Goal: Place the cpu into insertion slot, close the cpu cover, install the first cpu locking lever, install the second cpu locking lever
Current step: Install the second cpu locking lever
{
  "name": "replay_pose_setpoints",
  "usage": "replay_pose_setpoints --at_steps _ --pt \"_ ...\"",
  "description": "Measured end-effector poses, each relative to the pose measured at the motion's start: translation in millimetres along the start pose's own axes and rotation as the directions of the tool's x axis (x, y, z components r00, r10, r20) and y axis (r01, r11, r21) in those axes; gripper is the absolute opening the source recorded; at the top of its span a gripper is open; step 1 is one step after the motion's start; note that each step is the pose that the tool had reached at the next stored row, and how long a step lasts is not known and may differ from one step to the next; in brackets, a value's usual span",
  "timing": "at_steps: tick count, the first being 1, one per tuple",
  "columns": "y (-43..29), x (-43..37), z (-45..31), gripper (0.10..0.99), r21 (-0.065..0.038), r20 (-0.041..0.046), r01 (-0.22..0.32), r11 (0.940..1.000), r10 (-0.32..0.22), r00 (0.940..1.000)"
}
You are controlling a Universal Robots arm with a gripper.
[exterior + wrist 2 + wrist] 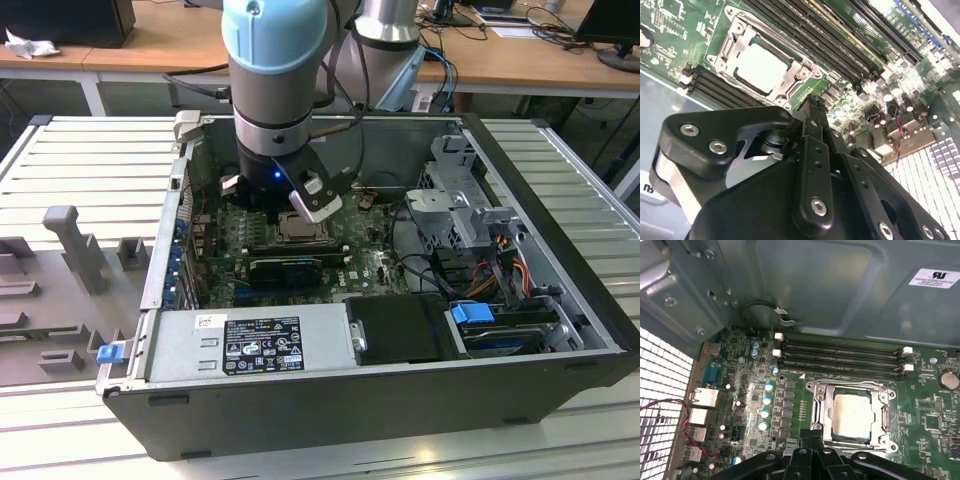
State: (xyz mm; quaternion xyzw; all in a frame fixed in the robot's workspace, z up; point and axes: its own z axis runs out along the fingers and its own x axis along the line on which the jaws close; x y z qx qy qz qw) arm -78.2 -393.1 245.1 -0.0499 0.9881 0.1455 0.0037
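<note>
Cpu [852, 412] lies flat in insertion slot [816, 405], silver face up, cpu cover [884, 412] down around it. Pincer [812, 432] hovers closed, empty, just beside the slot.

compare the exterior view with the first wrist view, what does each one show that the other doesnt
Exterior view alone: the whole open computer case, the arm's grey and blue body reaching into it, the power supply along the near side, and the drive cage toward the exterior view's right.

First wrist view alone: the memory slots up close, the rear ports, and a red and black wire pair.

Both: the cpu seated in the insertion slot, with the cpu cover down around it, and the hand beside the socket.
</note>
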Motion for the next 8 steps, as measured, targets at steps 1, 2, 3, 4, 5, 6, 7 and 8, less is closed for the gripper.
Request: replay_pose_setpoints --at_steps 1,2,3,4,5,6,7,8 --pt "0.7 -0.1 -2.4 0.106 0.0 0.0001 0.0 1.0 0.0 1.0" --pt "1.2 -0.1 -3.8 0.106 0.0 0.0 0.0 1.0 0.0 1.0" --pt "1.5 -0.1 -4.9 0.106 0.0 0.0001 0.0 1.0 0.0 1.0" --pt "1.8 -0.2 -5.9 0.106 0.0 0.0001 0.0 1.0 0.0 1.0" --pt "1.8 -0.2 -5.9 0.106 0.0 0.0003 0.0 1.0 0.0 1.0" --pt "1.9 -0.2 -6.1 0.106 0.0 0.0 0.0 1.0 0.0 1.0" --pt "1.9 -0.2 -6.2 0.106 0.0 0.0001 0.0 1.0 0.0 1.0" --pt "1.9 -0.2 -6.2 0.106 0.0 0.0001 0.0 1.0 0.0 1.0"
